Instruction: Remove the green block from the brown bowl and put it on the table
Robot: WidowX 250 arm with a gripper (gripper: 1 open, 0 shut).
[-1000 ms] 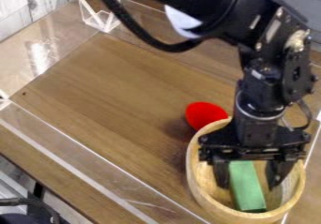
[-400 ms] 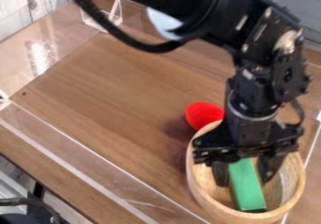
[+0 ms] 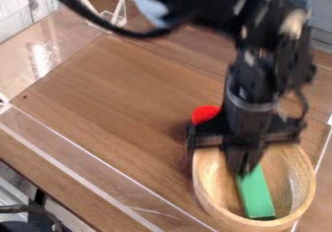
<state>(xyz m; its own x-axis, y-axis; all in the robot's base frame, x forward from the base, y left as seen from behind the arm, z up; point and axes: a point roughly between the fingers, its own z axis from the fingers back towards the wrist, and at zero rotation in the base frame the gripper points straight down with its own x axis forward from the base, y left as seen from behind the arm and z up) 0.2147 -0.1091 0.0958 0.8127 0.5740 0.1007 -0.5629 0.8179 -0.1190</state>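
Green block (image 3: 257, 197): you are looking at a long, flat, light green bar lying inside the brown bowl (image 3: 209, 193), running from under the arm's tip toward the near rim. Its upper end is sitting at the fingers; the picture is too blurred there to say whether it is being held or lifted.

Brown bowl: a wide tan wooden bowl with a thick rim, sitting at the near right of the table (image 3: 116, 90).

Gripper (image 3: 248, 156): you are seeing it pointing straight down into the bowl over the block's far end, motion-blurred, its jaws drawn together.

Red ball (image 3: 204, 114): a small red rounded thing, resting on the table just behind the bowl and partly hidden by the arm.

Table: dark wood-grain top, edged with clear plastic walls (image 3: 78, 192).
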